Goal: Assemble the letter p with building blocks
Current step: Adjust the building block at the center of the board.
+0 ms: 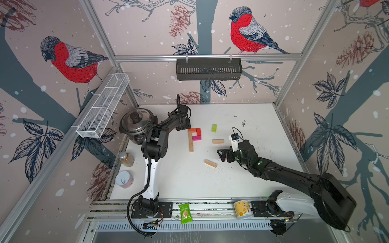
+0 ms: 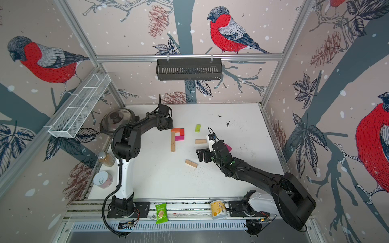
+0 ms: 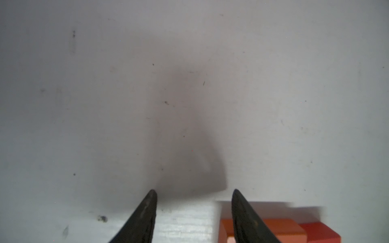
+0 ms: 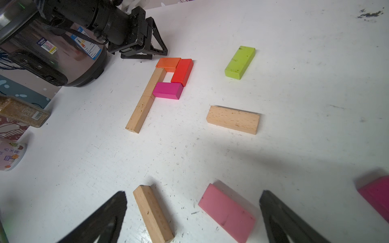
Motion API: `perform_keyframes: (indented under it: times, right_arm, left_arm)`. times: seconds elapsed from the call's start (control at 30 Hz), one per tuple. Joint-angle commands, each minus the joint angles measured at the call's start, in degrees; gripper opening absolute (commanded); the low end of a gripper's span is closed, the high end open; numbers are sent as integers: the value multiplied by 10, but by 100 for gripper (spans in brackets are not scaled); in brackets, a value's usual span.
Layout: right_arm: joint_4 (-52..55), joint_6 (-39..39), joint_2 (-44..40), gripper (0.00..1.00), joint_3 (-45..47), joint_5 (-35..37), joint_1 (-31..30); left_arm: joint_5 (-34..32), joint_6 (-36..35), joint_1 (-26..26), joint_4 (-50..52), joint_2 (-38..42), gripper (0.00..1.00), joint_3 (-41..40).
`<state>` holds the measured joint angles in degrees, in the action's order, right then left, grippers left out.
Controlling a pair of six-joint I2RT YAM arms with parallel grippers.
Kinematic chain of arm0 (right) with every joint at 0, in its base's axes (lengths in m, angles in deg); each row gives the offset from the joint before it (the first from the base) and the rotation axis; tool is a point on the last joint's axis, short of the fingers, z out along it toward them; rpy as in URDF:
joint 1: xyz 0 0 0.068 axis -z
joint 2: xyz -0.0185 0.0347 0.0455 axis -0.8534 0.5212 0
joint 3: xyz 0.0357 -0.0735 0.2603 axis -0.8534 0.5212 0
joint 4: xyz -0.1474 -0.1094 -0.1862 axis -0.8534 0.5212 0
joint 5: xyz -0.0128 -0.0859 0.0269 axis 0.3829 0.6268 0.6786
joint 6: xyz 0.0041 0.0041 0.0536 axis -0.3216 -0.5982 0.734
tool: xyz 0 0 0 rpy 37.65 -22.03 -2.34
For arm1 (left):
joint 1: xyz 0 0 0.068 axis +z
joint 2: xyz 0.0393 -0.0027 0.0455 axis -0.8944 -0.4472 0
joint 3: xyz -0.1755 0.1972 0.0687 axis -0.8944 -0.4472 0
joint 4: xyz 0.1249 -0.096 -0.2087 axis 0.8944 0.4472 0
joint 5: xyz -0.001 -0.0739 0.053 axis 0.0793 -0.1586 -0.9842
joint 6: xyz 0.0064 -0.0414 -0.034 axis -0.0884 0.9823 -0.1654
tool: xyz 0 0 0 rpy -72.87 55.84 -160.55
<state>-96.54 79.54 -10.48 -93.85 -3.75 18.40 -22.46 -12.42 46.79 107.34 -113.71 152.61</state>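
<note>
On the white tabletop (image 1: 242, 183) the right arm (image 1: 294, 174) stretches in low from the near right corner, and the left arm (image 1: 151, 164) folds up along the left side toward the far middle. A steel electric cooker (image 1: 135, 124) with a glass lid stands at the far left, just behind the left arm. The letter p (image 1: 194, 136) lies flat near the table's centre: two tan stem blocks (image 4: 140, 114) end to end, with an orange block (image 4: 168, 63), a red block (image 4: 182, 71) and a magenta block (image 4: 167, 90) closing a square loop against the stem's upper half, all touching. The left gripper (image 3: 193, 191) sits low just beside the orange block at the top of the P, its fingers apart with only bare table between them. One finger overlaps the orange block in the left wrist view, and contact cannot be told. The right gripper (image 4: 193, 194) hangs over loose pieces nearer the front, fingers spread wide and holding nothing, with a loose tan block (image 4: 152, 212) and a pink block (image 4: 227, 212) lying on the table between them. A second tan block (image 4: 232, 120) and a lime-green block (image 4: 240, 62) lie apart on the loop side of the P, and a dark pink block (image 4: 376, 195) shows at the edge of the right wrist view.
</note>
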Motion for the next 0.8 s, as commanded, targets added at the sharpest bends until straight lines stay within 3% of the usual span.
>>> perform_keyframes:
  times: [0.0,0.53,0.77]
  right_arm:
    - [-12,-1,-2,100,-2,5,-1]
    - [-6,-5,9,100,-8,6,-1]
    - [-6,-6,15,100,-11,5,-1]
  left_arm:
    - [8,11,-2,35,2,57,-7]
    - [2,17,-10,27,16,56,-30]
    - [3,29,-5,42,0,57,4]
